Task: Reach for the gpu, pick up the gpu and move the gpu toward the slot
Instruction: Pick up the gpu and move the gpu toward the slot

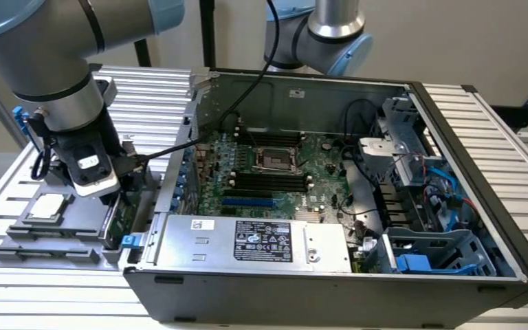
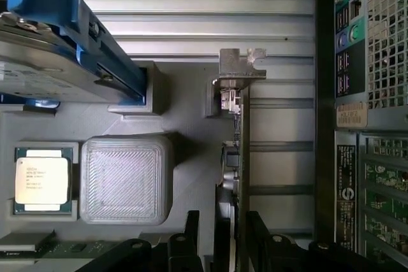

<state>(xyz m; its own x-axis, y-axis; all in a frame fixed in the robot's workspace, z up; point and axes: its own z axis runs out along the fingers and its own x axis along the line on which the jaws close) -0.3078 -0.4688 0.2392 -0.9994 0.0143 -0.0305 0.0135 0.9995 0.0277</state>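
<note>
— Where do we see the gpu [image 2: 243, 157]?
— Edge-on in the wrist view: a thin green board standing on its long edge in the gray holder [image 2: 185, 113]. Small parts stick out from one face. Its silver bracket [image 2: 241, 68], with a bent tab, is at the end away from the gripper [image 2: 223, 218]. The card sits just beside the computer case [image 1: 337, 289], on the exterior view's left of it.
— And how do we find the gripper?
— Down over the card, its black fingers [image 2: 185, 243] spread, one on each side of the board's edge. We see gray holder between one finger and the card.
— What else do we note?
— A square silver chip [image 2: 41, 179] and a blue-framed hard drive [image 2: 51, 62], both apart from the card.
</note>
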